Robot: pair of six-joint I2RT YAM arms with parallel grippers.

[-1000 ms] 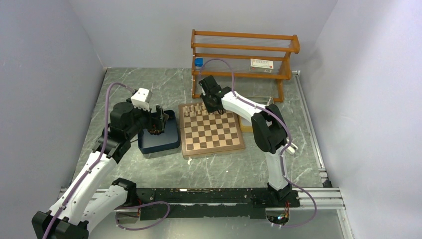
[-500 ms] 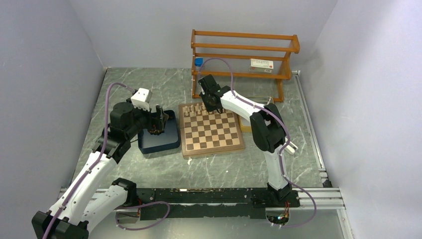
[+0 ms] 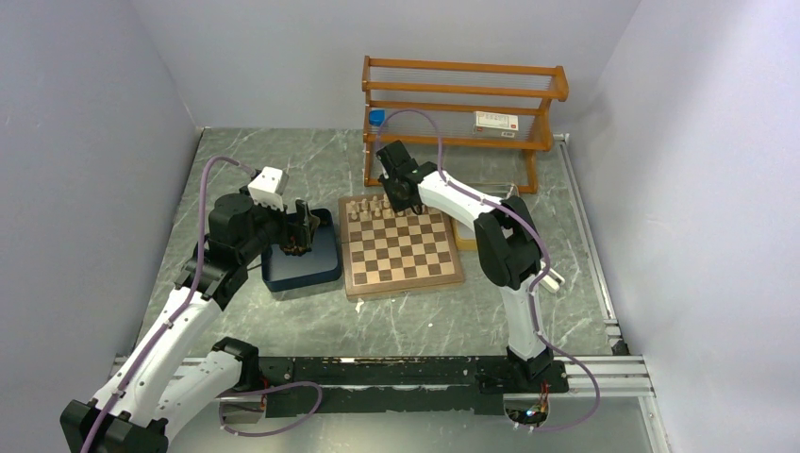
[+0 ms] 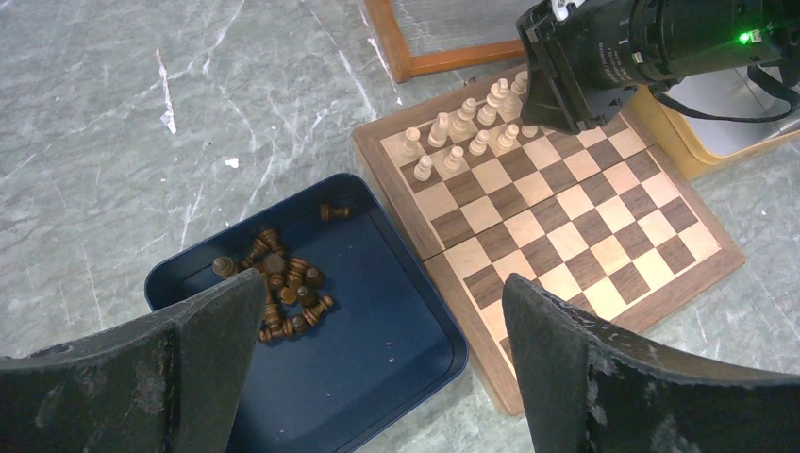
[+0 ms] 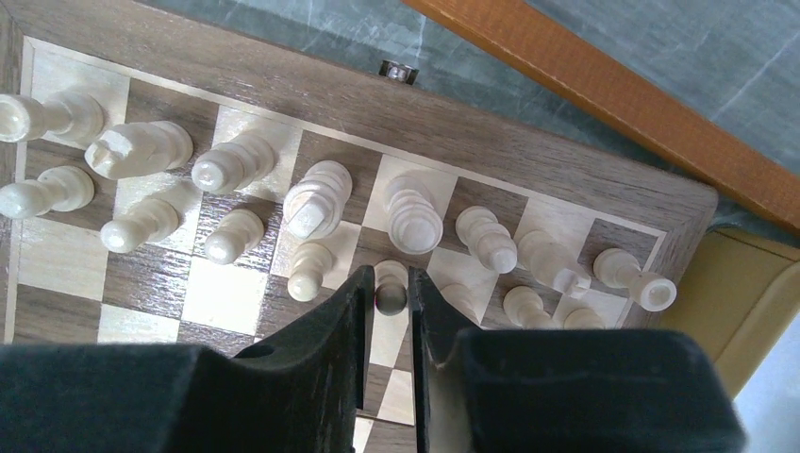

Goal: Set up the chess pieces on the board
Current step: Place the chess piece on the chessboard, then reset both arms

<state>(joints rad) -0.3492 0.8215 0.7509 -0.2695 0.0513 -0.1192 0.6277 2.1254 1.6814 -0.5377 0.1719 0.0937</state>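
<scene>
The tabletop (image 3: 283, 160) is a grey-green surface with a marble pattern and pale veins. Four things lie directly on it. The chessboard (image 3: 406, 286) lies flat near the middle. A dark blue tray (image 3: 302, 280) lies just beside its left edge, slightly turned. A tan tray (image 3: 466, 242) lies at its right side, partly hidden by an arm. A wooden rack (image 3: 467, 68) stands behind the board, towards the far wall.

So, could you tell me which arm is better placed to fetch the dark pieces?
Left. The left gripper hangs open above the blue tray holding the dark pieces; the right gripper is at the board, closed on a pale pawn.
</scene>
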